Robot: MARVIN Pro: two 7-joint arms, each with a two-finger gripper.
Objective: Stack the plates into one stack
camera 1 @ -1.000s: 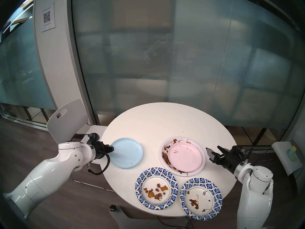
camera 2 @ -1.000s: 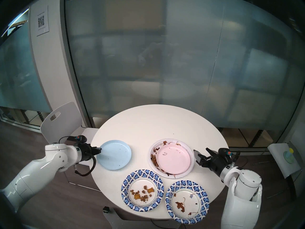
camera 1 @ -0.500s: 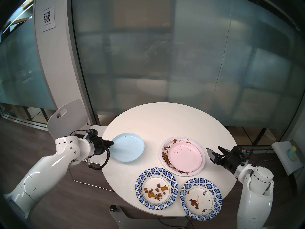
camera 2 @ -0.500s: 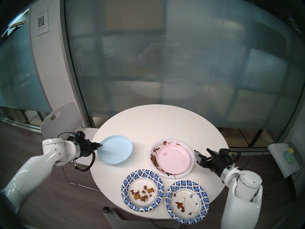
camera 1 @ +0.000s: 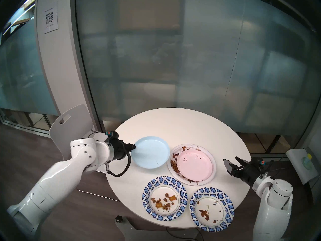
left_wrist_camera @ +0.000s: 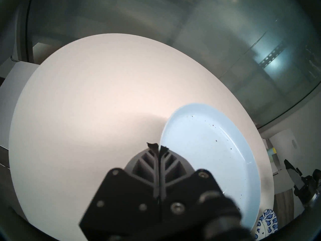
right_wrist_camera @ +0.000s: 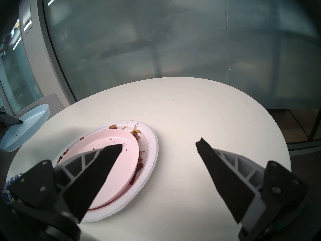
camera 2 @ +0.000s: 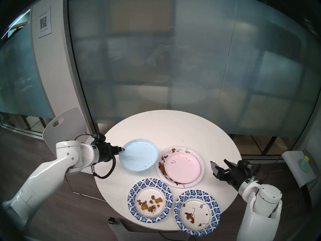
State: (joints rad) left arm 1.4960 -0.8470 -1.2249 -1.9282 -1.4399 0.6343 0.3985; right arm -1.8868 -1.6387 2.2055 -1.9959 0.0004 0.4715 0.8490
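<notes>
Pinching light blue plate (camera 1: 150, 152) rim, left gripper (camera 1: 134, 146) jaws closed; right gripper (camera 1: 232, 162) jaws wide, empty.

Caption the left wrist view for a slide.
Left gripper shut on the light blue plate, held above the white table.

Your right gripper (right_wrist_camera: 159, 143) spread wide above the worktop (right_wrist_camera: 191, 105), pink plate (right_wrist_camera: 111, 145) nested in white plate (right_wrist_camera: 149, 145), blue plate (right_wrist_camera: 29, 120) far left, pinched at its rim.
</notes>
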